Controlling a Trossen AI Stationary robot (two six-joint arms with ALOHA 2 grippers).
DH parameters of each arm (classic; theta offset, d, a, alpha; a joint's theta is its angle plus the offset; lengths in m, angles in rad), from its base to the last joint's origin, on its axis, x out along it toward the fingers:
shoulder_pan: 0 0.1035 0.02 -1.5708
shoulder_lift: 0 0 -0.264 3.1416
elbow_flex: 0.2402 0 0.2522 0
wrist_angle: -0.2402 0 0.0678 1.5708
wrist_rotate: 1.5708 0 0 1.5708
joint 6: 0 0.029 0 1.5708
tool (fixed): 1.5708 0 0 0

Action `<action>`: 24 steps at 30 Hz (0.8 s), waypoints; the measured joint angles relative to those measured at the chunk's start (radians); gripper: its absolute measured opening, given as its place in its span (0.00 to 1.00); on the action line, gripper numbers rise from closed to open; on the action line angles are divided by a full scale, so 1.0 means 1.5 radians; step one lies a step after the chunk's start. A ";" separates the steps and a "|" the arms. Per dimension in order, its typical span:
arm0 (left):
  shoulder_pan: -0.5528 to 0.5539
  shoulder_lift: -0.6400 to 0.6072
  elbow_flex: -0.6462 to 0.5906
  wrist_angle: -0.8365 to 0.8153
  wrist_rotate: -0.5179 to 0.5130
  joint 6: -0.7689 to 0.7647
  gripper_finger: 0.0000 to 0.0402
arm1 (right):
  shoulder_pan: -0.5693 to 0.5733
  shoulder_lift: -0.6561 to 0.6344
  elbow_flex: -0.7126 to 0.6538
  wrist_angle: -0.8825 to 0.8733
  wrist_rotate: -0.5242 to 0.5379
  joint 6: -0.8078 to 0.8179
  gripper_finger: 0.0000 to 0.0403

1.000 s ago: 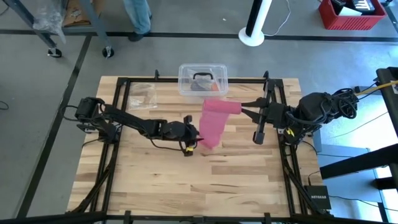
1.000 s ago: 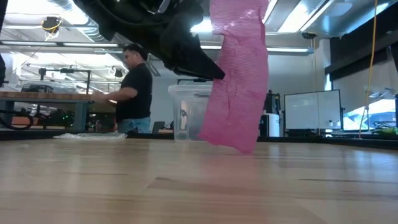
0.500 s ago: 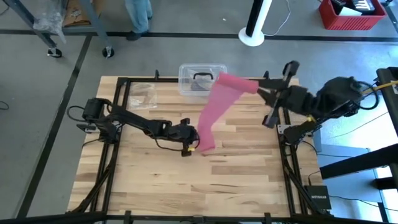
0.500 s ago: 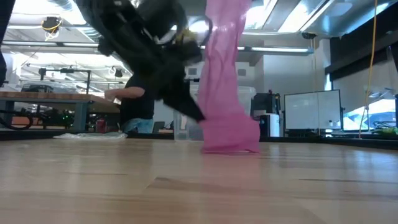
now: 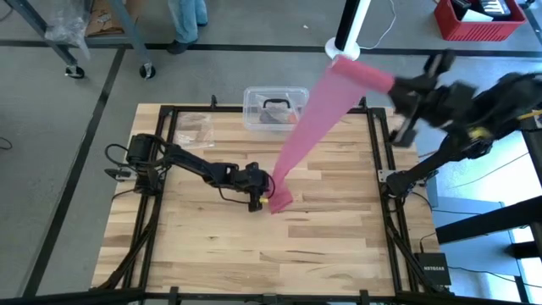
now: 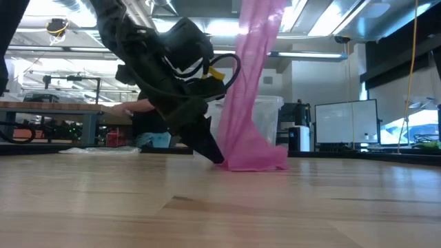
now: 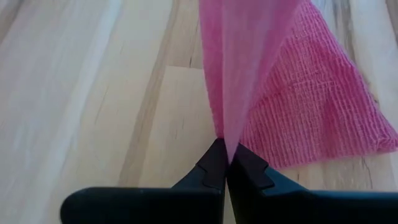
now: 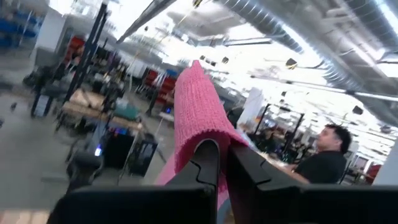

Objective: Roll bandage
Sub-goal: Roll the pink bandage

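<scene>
The bandage [image 5: 318, 119] stretches as a long pink strip from the middle of the bench [image 5: 220, 254] up past its far right corner. The left tool [image 5: 268, 202] is clenched on its lower end, down at the bench surface. The right tool [image 5: 391, 85], raised high, is clamped on the upper end. A clear plastic box [image 5: 275, 108] sits at the far edge.
</scene>
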 joint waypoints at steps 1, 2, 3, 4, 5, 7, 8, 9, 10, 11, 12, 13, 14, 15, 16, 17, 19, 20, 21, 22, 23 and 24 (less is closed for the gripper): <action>0.000 0.000 0.000 0.000 0.001 -0.002 0.00 | 0.000 0.000 0.016 0.000 0.000 -0.008 0.04; 0.000 0.000 0.000 0.000 0.000 -0.002 0.00 | 0.000 0.000 0.031 -0.001 -0.003 -0.017 0.04; 0.000 0.000 0.000 0.000 0.000 -0.002 0.00 | 0.000 0.000 0.045 0.000 -0.010 -0.022 0.04; 0.000 0.001 0.000 0.001 0.000 -0.002 0.00 | 0.000 0.001 0.058 0.002 -0.022 -0.023 0.04; 0.000 0.001 0.000 0.001 0.000 -0.002 0.00 | 0.000 0.001 0.068 0.006 -0.033 -0.023 0.04; 0.000 0.001 0.000 0.000 0.000 -0.001 0.00 | 0.000 0.004 0.089 0.020 -0.057 -0.024 0.04; 0.000 0.001 0.000 -0.001 0.000 -0.002 0.00 | 0.000 0.007 0.097 0.024 -0.065 -0.024 0.04; 0.000 0.001 0.000 -0.001 0.000 -0.002 0.00 | 0.000 0.009 0.102 0.027 -0.072 -0.024 0.04; 0.000 0.001 0.000 0.000 0.000 -0.001 0.00 | 0.000 0.012 0.104 0.028 -0.076 -0.024 0.04; 0.000 0.001 -0.001 0.000 0.000 -0.001 0.00 | 0.000 0.013 0.104 0.026 -0.077 -0.023 0.04; 0.000 0.001 -0.001 0.000 0.000 -0.002 0.00 | 0.000 0.016 0.104 0.017 -0.077 -0.019 0.04; 0.000 0.001 -0.001 -0.001 0.000 -0.002 0.00 | 0.000 0.019 0.104 0.000 -0.077 -0.011 0.04; 0.000 0.001 -0.001 -0.001 0.000 -0.004 0.00 | 0.000 0.022 0.104 -0.024 -0.077 0.004 0.04; 0.000 -0.004 -0.001 -0.002 0.000 -0.007 0.00 | 0.000 0.024 0.104 -0.051 -0.077 0.020 0.04; -0.001 -0.007 0.000 -0.005 -0.001 -0.010 0.00 | 0.000 0.027 0.104 -0.086 -0.077 0.042 0.04; -0.002 -0.015 0.001 -0.012 -0.001 -0.011 0.00 | 0.000 0.030 0.104 -0.123 -0.077 0.065 0.04; -0.002 -0.032 0.003 -0.029 -0.001 -0.011 0.00 | 0.000 0.042 0.104 -0.201 -0.077 0.111 0.04; -0.005 -0.045 0.003 -0.035 -0.001 -0.011 0.00 | 0.000 0.049 0.104 -0.238 -0.077 0.130 0.04; -0.006 -0.059 0.007 -0.033 -0.002 -0.011 0.00 | 0.000 0.059 0.104 -0.273 -0.077 0.145 0.04; -0.008 -0.076 0.011 -0.023 -0.002 -0.011 0.00 | 0.000 0.070 0.104 -0.303 -0.077 0.161 0.04; -0.010 -0.096 0.012 -0.020 -0.002 -0.011 0.00 | 0.000 0.081 0.103 -0.328 -0.077 0.176 0.04; -0.011 -0.112 0.012 -0.018 -0.002 -0.012 0.00 | 0.000 0.092 0.103 -0.348 -0.077 0.191 0.04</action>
